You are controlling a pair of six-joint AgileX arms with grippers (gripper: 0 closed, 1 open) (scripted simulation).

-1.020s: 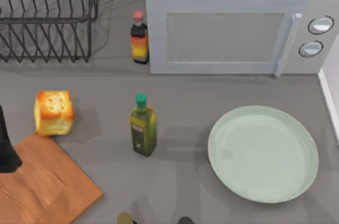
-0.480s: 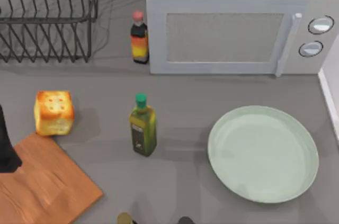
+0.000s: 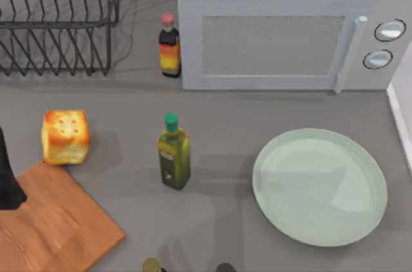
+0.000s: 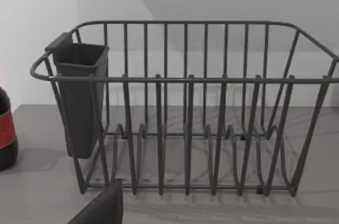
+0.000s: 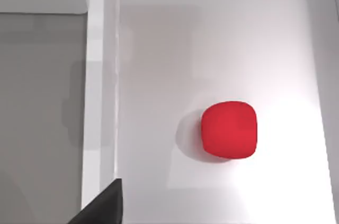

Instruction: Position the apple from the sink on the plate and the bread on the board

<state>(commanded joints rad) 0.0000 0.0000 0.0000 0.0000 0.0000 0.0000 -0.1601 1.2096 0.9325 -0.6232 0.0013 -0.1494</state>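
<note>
The red apple (image 5: 229,130) lies on the white floor of the sink (image 5: 159,49), seen from straight above in the right wrist view. A dark part of my right gripper (image 5: 103,208) sits at that picture's edge, well apart from the apple. The bread (image 3: 64,137), golden with a toasted top, stands on the grey counter just beyond the far corner of the wooden board (image 3: 61,224). My left gripper (image 3: 8,179) hangs dark over the board's left side. The pale green plate (image 3: 320,186) lies bare at the right.
An olive-oil bottle (image 3: 174,153) stands between bread and plate. A sauce bottle (image 3: 169,45) stands beside the microwave (image 3: 283,34) at the back. A wire dish rack (image 3: 58,21) fills the back left, with its dark cup (image 4: 79,97). The sink's rim (image 3: 400,121) runs along the right.
A faint shadow on the plate has shifted and a lighter patch now lies across it. The bread, the bottles and the left arm have stayed put.
</note>
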